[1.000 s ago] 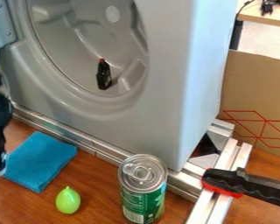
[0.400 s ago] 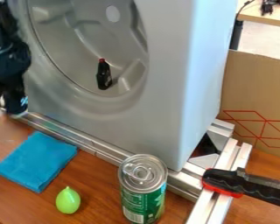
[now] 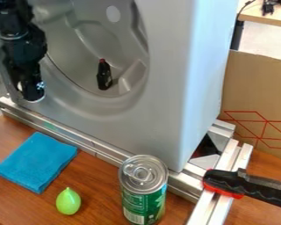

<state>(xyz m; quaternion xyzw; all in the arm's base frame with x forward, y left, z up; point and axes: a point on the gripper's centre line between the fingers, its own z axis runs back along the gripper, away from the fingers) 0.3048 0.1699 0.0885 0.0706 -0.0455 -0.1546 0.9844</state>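
The black gripper point(image 3: 32, 93) hangs at the upper left, in front of the lower left part of the grey drum housing and above the metal rail. It is nearest to the folded blue cloth point(image 3: 36, 161), which lies on the wooden table below it. A small dark bottle with a red cap point(image 3: 104, 75) stands inside the round hollow of the grey housing point(image 3: 166, 88), right of the gripper. Near the table's front are a green, pear-shaped object point(image 3: 68, 201) and a green can with a silver lid point(image 3: 143, 189).
Metal rails point(image 3: 96, 147) run along the housing's base and out to the front right. A black and red handled tool point(image 3: 225, 182) lies across them. A cardboard panel point(image 3: 257, 96) stands behind at the right, with another table point(image 3: 271, 15) beyond it.
From the left edge over the cloth, the arm has moved right and up towards the housing, uncovering the cloth's left corner. The bottle, can, cloth and green object are where they were.
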